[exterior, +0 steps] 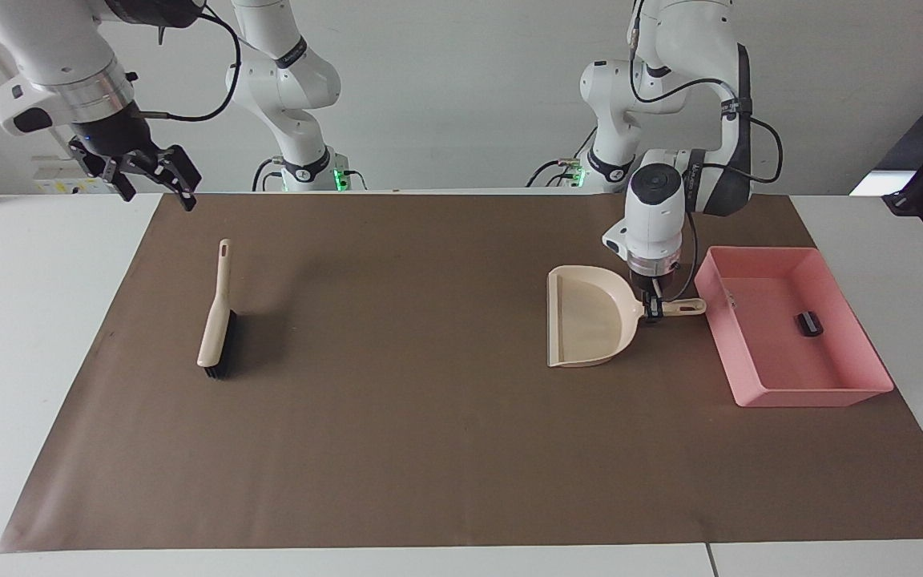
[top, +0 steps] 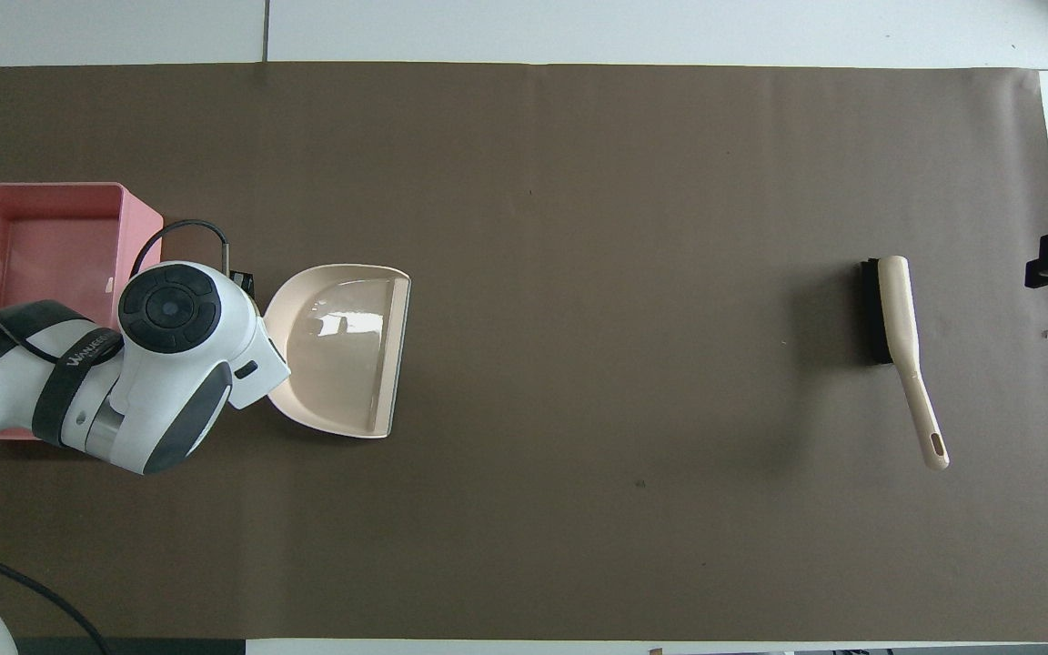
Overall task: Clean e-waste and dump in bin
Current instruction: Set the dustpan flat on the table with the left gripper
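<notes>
The pink bin [exterior: 818, 394] stands at the left arm's end of the table; it also shows in the overhead view [top: 140, 227]. A small black block [exterior: 808, 323] lies in it, and a tiny pale bit [exterior: 731, 301] lies by its wall beside the dustpan. My left gripper [exterior: 652, 309] is shut on the handle of the beige dustpan [exterior: 586, 316], which lies flat and empty on the mat beside the bin. In the overhead view the dustpan [top: 342, 350] shows and the arm hides the gripper. My right gripper [exterior: 153, 178] is open, empty and raised over the mat's corner at the right arm's end.
A beige hand brush [exterior: 217, 316] with black bristles lies on the brown mat [exterior: 429, 417] at the right arm's end; it also shows in the overhead view [top: 899, 327]. White table shows around the mat.
</notes>
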